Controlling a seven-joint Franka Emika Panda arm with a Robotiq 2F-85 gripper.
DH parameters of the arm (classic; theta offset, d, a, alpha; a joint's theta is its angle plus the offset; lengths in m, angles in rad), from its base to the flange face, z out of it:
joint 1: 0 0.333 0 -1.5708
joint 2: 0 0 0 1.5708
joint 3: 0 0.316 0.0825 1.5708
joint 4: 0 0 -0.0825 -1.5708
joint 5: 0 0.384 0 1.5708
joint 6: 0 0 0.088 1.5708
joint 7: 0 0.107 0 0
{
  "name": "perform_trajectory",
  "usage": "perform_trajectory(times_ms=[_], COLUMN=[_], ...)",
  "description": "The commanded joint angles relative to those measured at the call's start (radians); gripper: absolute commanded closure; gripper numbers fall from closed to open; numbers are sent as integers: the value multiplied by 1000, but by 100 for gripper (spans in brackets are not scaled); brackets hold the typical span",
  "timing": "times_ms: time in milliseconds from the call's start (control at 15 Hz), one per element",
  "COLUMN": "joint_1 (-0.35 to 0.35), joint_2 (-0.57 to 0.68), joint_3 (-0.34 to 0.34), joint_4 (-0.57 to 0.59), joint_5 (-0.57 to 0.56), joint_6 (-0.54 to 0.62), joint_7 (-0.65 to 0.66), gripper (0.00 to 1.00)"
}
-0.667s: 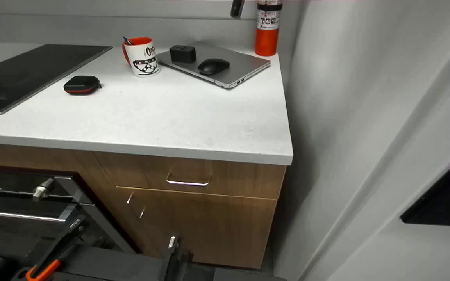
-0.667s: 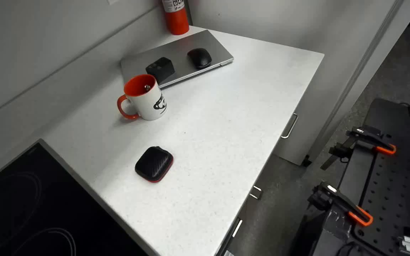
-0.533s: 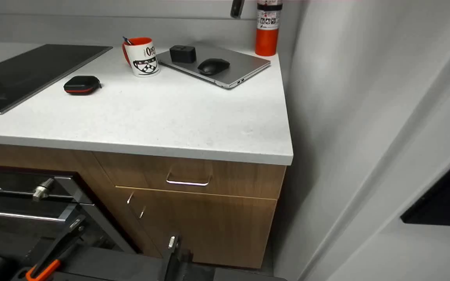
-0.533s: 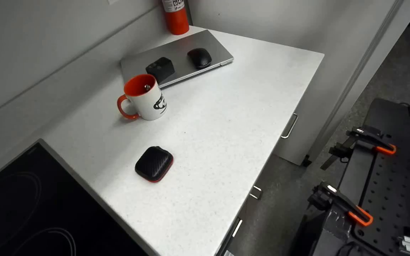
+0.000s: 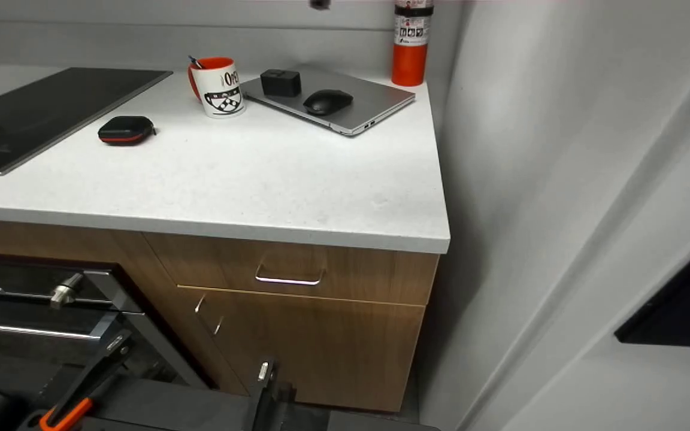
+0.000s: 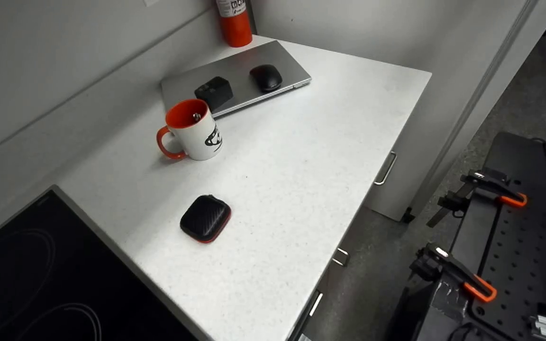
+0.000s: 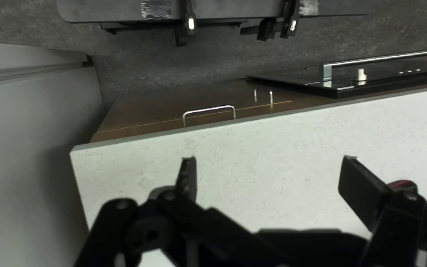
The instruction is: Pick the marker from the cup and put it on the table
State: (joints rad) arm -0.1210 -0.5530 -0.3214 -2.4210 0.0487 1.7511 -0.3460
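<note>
The white mug with a red inside, the cup (image 5: 223,96), stands upright on the countertop near the back; it also shows in an exterior view (image 6: 199,139). The marker (image 5: 196,62) leans inside it, its dark end above the rim on the handle side; its end also shows inside the mug (image 6: 196,116). The table (image 5: 285,173) is the white speckled countertop, also below me in the wrist view (image 7: 272,141). My gripper (image 7: 269,160) is open and empty above the countertop. Only a dark tip (image 5: 320,3) of it shows at the top edge in an exterior view. Mug and marker are out of the wrist view.
A black case with a red rim (image 5: 125,130) lies in front of the mug. A grey laptop (image 5: 375,102) bearing a black box (image 5: 280,82) and a mouse (image 5: 327,102) lies beside it. A red extinguisher (image 5: 409,63) stands in the corner. A black cooktop (image 6: 40,274) adjoins.
The dark gripper tip at the top of an exterior view has moved left and up, and less of it shows. The mug, marker and other objects have not moved.
</note>
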Motion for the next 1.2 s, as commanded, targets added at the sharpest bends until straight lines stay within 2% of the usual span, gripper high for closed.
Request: perform_trajectory(times_ms=[0, 200, 267, 400, 533, 1133], joint_1=[-68, -71, -30, -33, -32, -31], joint_2=[-223, -365, -238, -312, -340, -342], joint_3=[53, 64, 39, 32, 32, 34], joint_4=[-101, -133, -84, -99, -111, -121], joint_5=[-133, -298, -221, -277, -287, -287], joint_6=[-169, -378, -287, -362, -368, -368], joint_7=[-37, -101, -41, -61, -61, -61], gripper=[0, 0, 0, 0, 0, 0])
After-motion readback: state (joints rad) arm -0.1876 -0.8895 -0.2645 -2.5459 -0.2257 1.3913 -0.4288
